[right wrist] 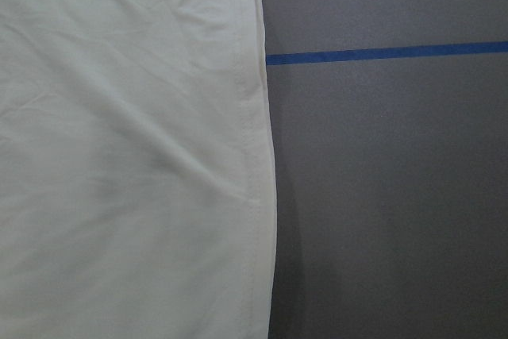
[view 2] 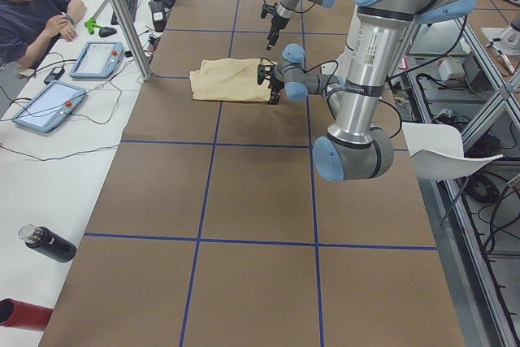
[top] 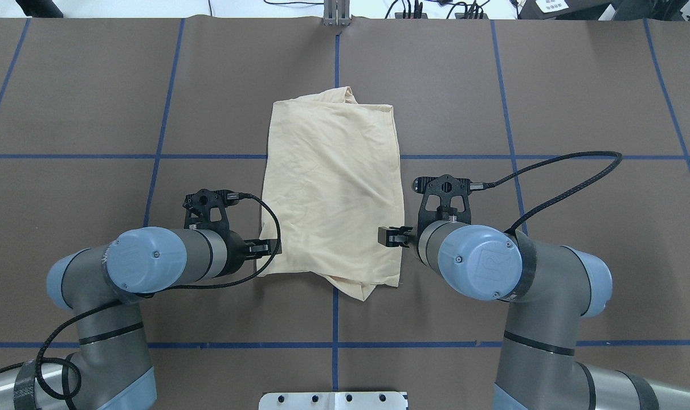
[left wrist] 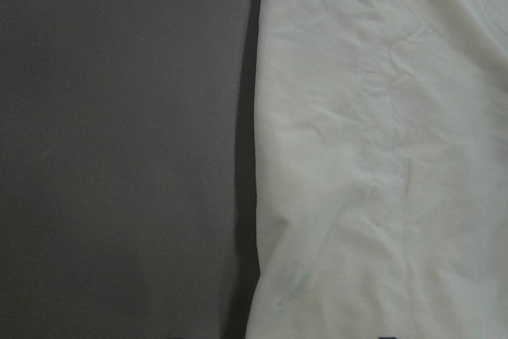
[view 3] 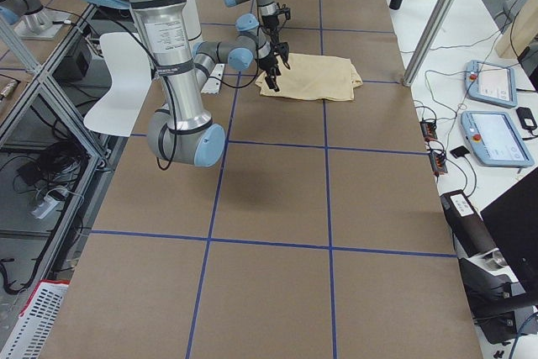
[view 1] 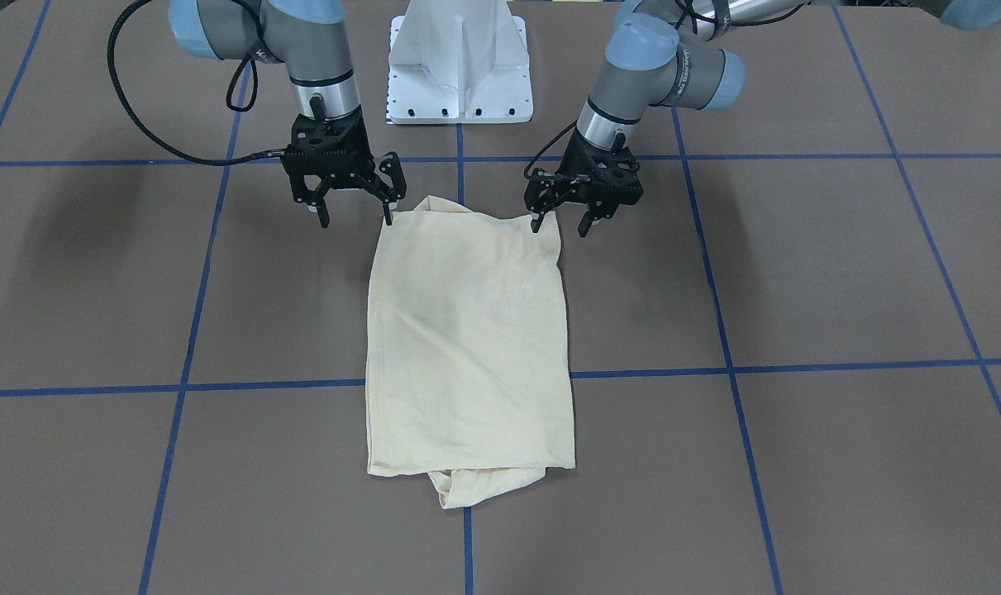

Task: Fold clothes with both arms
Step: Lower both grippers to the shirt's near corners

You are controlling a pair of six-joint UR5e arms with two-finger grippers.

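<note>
While the right gripper [view 1: 356, 216] and the left gripper [view 1: 560, 225] hover spread and empty at its two robot-side corners, the cream-yellow knit shirt [view 1: 467, 330] lies flat in the middle of the counter [view 1: 798, 289], already narrowed to a long rectangle running away from the robot. Each gripper straddles the cloth's edge; whether either touches it I cannot tell. A bunched fold [view 1: 455, 489] pokes out beyond the far edge. This looks like the start of the end-to-end halving. Next, each gripper should pinch its corner through all layers, then both should lift evenly and carry that edge to the far end, covering the stray bunch.
</note>
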